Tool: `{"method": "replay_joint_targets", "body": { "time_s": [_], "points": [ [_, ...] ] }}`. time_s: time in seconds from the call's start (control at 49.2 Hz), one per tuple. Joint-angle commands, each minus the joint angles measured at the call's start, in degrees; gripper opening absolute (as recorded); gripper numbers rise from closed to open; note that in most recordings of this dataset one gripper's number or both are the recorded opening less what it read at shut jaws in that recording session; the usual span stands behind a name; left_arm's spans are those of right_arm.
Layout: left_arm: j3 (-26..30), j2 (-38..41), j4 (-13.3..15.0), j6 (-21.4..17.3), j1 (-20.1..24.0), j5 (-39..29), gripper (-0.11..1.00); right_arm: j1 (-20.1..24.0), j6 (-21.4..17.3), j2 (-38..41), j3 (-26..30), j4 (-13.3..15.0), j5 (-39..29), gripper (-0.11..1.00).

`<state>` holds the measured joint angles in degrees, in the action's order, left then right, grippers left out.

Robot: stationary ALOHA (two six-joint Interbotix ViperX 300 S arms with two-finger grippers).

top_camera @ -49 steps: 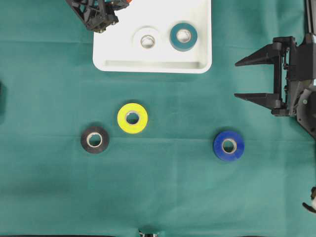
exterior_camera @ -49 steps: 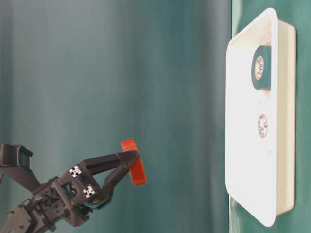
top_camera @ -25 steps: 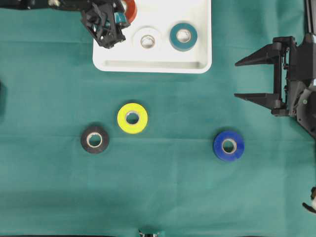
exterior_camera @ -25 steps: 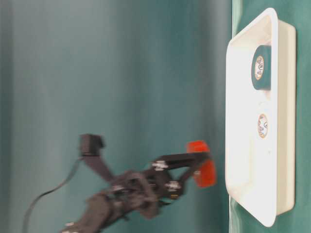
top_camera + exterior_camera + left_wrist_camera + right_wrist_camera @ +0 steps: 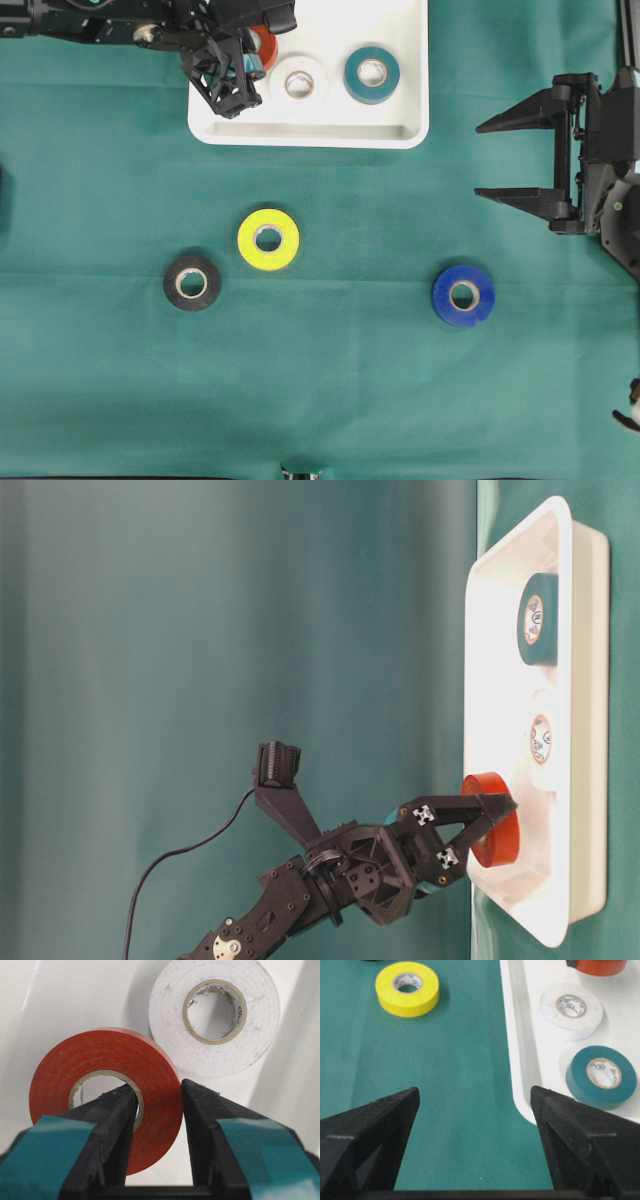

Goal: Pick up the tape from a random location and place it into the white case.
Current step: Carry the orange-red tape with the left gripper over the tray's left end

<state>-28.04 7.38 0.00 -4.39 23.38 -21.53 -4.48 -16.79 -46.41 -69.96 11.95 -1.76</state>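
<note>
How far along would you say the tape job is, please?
Done: white roll and teal roll lie in the case. In hand: the left gripper holds the red roll over the case, not released. Left: yellow, black and blue rolls on the cloth; right gripper open, idle.

Red tape (image 5: 492, 820) now inside white case (image 5: 585, 720)

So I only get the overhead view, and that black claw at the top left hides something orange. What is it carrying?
Observer: A red tape roll, pinched through its wall by the left gripper.
Operator: Is it inside the white case yet?
Observer: It is over the white case, beside the white roll; whether it touches the floor, I cannot tell.
Operator: And the other claw?
Observer: The right gripper is open, holding nothing.
</note>
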Motion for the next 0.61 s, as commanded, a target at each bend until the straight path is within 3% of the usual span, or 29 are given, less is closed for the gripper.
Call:
{"method": "replay_joint_targets", "body": {
  "time_s": [0.0,0.224,0.447,0.508,0.59],
  "points": [
    [0.7,-0.9,0.1,0.1,0.1,-0.2,0.26,-0.1,0.1,0.3,1.7,0.0,0.4,0.85],
    [1.1,-0.9,0.3,0.4,0.1,0.4,0.27,-0.1,0.1,0.3,1.6,0.0,0.4,0.85],
    [1.1,-0.9,0.3,0.2,0.1,1.8,0.88,-0.1,0.1,0.3,1.6,0.1,0.3,0.85],
    [1.1,-0.9,0.3,0.0,0.1,2.1,0.97,-0.1,0.1,0.3,1.7,0.1,0.3,0.85],
    [1.1,-1.0,0.3,-0.1,0.1,2.2,1.0,-0.1,0.1,0.3,1.6,0.0,0.3,0.85]
  ]
}}
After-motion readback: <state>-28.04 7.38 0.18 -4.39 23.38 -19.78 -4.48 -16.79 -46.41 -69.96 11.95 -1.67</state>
